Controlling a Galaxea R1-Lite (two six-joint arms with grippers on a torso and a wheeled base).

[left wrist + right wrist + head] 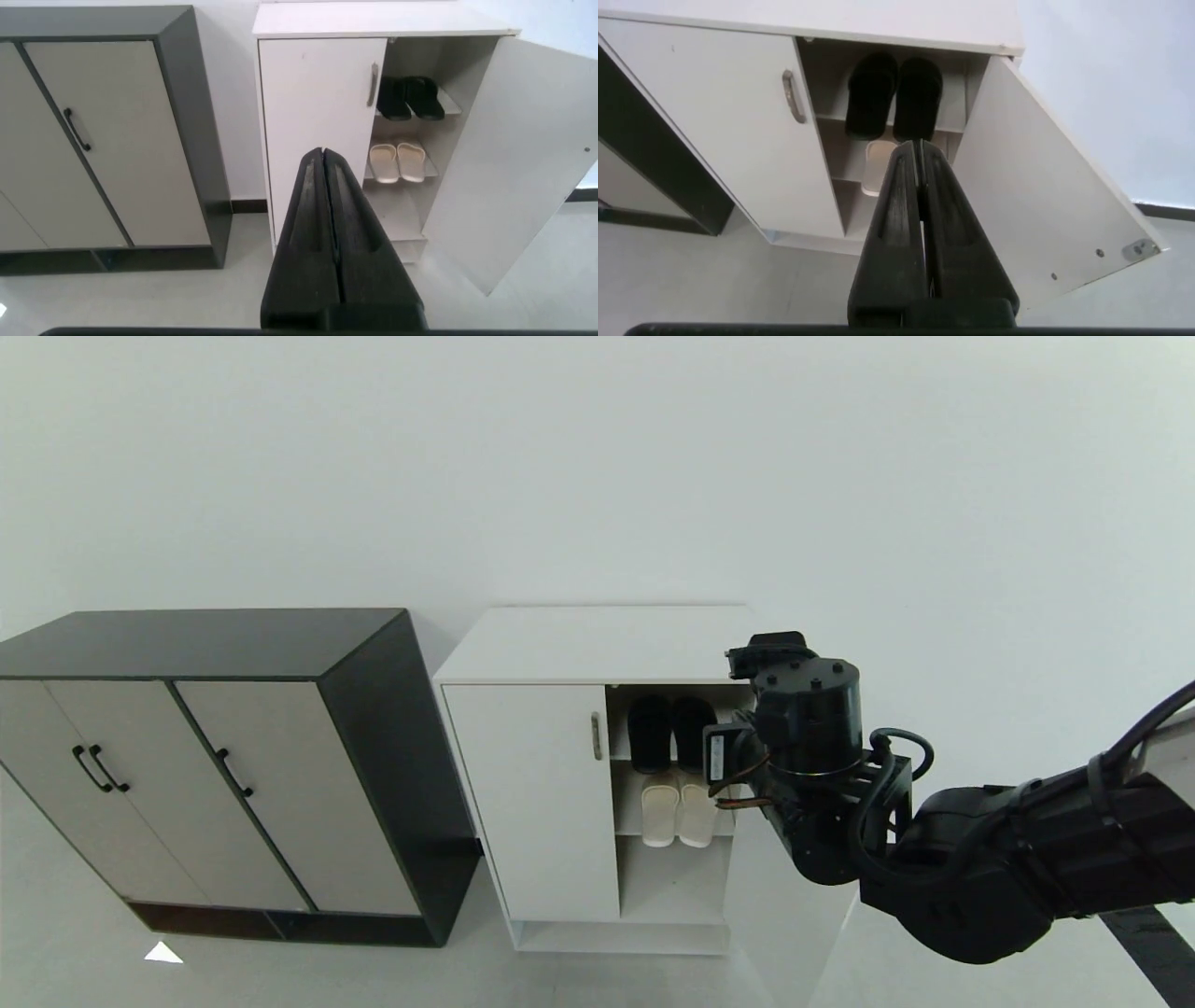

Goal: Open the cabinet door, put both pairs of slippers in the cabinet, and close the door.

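- The right gripper is clenched. Its two black fingers are pressed flat together with nothing between them. It points at the open side of the white cabinet, near the front, and as far as I can tell it touches neither door nor shelf.
- The left gripper is likewise closed on nothing, its fingers meeting along one seam. It sits farther from the cabinet and faces the closed left door.
- The right door stands swung wide toward the robot's right, with its inner face showing.
- Inside, the black slippers lie side by side on the top shelf. The white slippers lie side by side on the middle shelf, directly under the black pair.
- A dark cabinet with pale doors stands just beside the white one on the robot's left. All three of its doors are shut, and it plays no part in the job.
- By my reading, the opening is done and both pairs are stowed, so only closing the right door is left.
- The right arm looks best placed for that. It would have to get round to the door's outer face and push it home, and closed fingers should be enough for a push.
- The white pair reaches the front edge of its shelf, so the door might catch there.
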